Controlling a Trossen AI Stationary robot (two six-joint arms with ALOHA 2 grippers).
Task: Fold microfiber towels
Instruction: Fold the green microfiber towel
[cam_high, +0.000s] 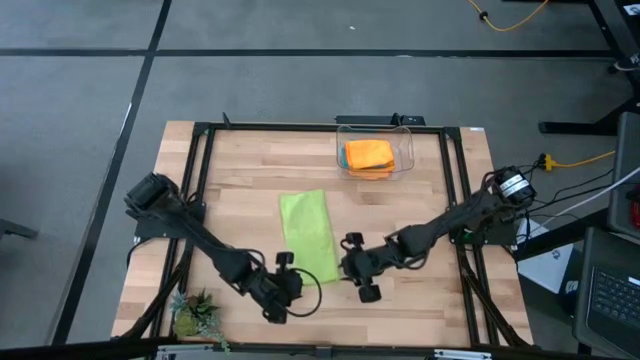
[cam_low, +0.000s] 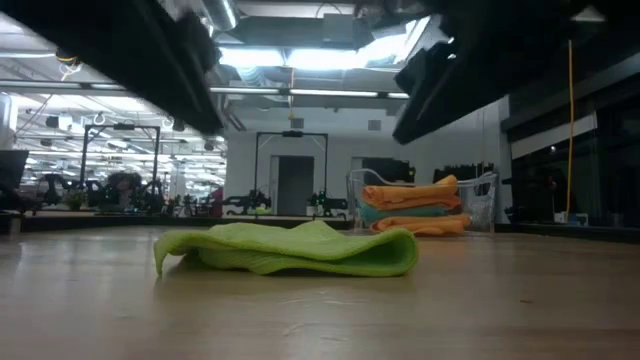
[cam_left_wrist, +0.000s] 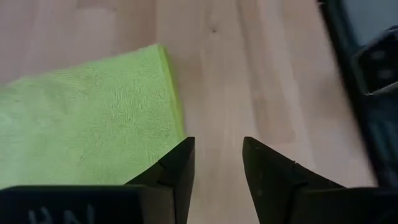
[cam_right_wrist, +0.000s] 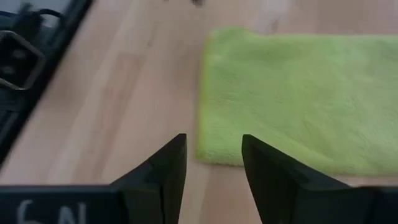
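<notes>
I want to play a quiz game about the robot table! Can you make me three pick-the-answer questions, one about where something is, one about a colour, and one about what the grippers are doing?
1. Where are the folded towels stacked?
A. In the clear bin at the table's far edge
B. Under the plant
C. On the floor

2. What colour is the towel lying out on the table?
A. Red
B. Lime green
C. White

3. What are the two grippers holding?
A. A towel each
B. The plant
C. Nothing

Answers:
1. A: the clear bin holds the stack, with an orange towel on top.
2. B: the lime green towel lies between the arms.
3. C: the left gripper and right gripper are open above the wood, nothing between the fingers.
</notes>
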